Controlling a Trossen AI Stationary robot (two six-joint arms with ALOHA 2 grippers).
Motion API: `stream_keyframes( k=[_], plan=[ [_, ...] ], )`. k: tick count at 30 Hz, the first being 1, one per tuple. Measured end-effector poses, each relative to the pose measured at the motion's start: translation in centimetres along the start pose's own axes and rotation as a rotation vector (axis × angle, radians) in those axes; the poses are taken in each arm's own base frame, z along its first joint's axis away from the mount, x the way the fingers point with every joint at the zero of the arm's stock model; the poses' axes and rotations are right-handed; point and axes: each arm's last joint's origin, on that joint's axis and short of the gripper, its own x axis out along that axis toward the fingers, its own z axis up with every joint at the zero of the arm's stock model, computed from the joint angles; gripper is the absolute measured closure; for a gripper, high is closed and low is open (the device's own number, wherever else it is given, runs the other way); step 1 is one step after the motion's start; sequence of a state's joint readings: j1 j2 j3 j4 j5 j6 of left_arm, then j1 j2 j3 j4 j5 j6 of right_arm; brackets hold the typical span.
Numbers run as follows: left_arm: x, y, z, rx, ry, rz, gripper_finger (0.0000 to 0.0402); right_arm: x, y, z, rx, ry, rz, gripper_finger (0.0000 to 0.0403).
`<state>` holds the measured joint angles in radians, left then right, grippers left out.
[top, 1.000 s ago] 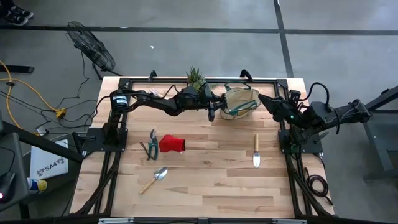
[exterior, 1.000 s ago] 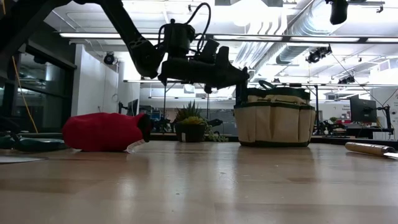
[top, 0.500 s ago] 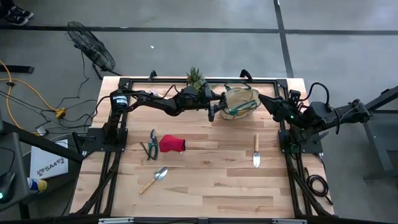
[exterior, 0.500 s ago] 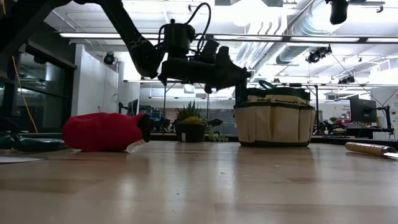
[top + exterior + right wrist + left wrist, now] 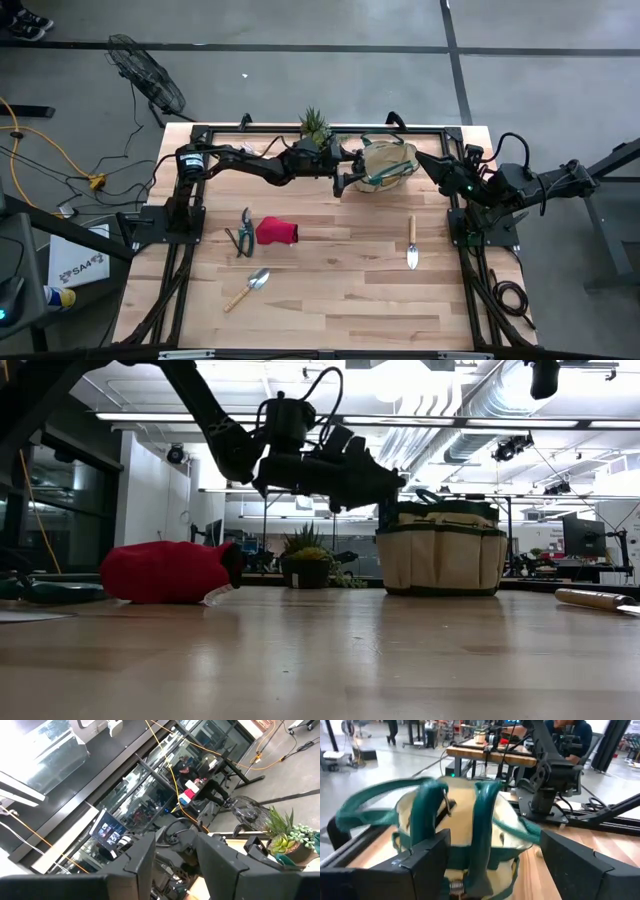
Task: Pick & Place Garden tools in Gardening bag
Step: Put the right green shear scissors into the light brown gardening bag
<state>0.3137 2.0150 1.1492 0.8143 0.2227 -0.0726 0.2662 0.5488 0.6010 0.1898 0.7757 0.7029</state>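
The gardening bag (image 5: 388, 160) (image 5: 440, 555), tan with dark green trim, stands at the table's far edge. My left gripper (image 5: 349, 179) (image 5: 492, 857) hovers open just left of its top. Between the wide-spread fingers, a pair of teal-handled pruning shears (image 5: 482, 827) with a bare spring (image 5: 455, 887) rests against the bag's top (image 5: 462, 802); no finger visibly touches it. A red glove (image 5: 277, 231), a second pair of shears (image 5: 243, 235) and two trowels (image 5: 247, 288) (image 5: 411, 245) lie flat on the table. My right gripper (image 5: 420, 157) (image 5: 175, 852) waits open right of the bag.
A spiky potted plant (image 5: 314, 128) (image 5: 307, 560) stands at the far edge, left of the bag and behind my left arm. A black frame (image 5: 200, 132) borders the table. Bare wood spreads between the glove and the right trowel.
My left gripper has opened and let go of the teal-handled shears, which now rest at the bag's top. Its fingers have tipped up a little beside the bag. My right arm has kept still.
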Motion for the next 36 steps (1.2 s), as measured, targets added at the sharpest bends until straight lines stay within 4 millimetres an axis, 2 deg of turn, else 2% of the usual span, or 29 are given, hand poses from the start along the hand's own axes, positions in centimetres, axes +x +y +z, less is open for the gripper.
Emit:
stream_keyframes(
  k=[8, 16, 27, 36],
  plan=[
    [-0.9, -0.3, 2.2, 0.073, 0.023, 0.020, 0.0108, 0.0, 0.0, 0.0, -0.003, 0.000, -0.004, 0.0268],
    [-1.4, -0.4, 1.8, 0.037, 0.141, 0.016, 0.0108, 0.0, -0.1, -0.1, -0.033, 0.001, -0.010, 0.0268],
    [-2.9, -0.9, 5.0, 0.117, 0.126, 0.048, 0.0108, 0.0, 0.0, 0.0, -0.083, -0.001, -0.008, 0.0268],
    [-3.2, -1.0, 5.6, 0.097, 0.111, 0.048, 0.0112, 0.0, 0.0, 0.0, -0.104, -0.008, -0.008, 0.0268]
  ],
)
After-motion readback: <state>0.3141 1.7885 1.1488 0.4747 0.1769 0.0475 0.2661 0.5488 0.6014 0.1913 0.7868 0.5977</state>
